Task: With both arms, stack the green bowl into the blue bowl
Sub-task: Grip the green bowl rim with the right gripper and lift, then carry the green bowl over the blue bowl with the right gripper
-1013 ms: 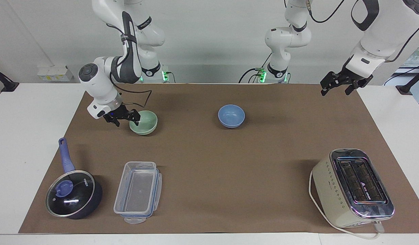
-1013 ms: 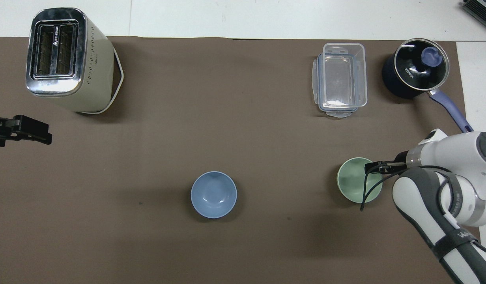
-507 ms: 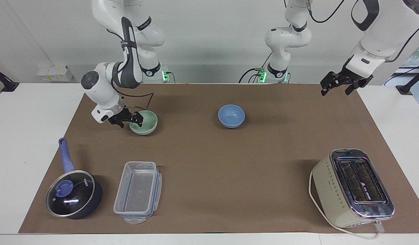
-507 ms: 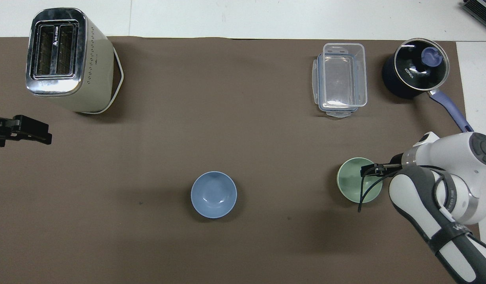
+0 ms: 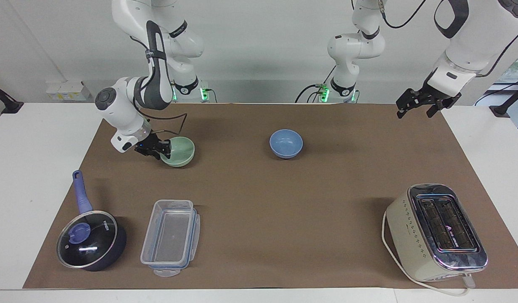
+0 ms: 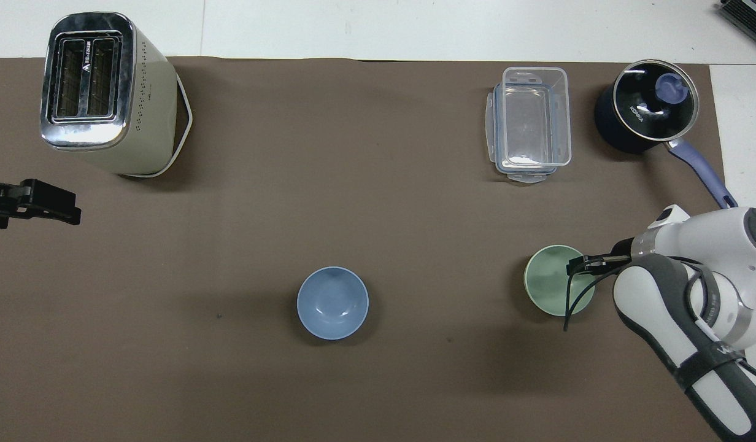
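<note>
Right pincer [image 5: 164, 148] pinches the rim of the small pale mint-green bowl [image 5: 179, 151]. Bare brown mat separates it from the periwinkle-blue bowl [image 5: 286, 143]. Left pincer [image 5: 418, 103] waits spread over the desk [image 5: 486, 139] edge

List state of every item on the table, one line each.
Pale mint-green bowl: upright, empty, right pincer at its rim.
Periwinkle-blue bowl: upright, empty, untouched.
Dark blue saucepan: glass lid on.
Clear plastic container: lid on, empty.
Cream toaster: slots empty.
Left pincer: raised, waiting.
</note>
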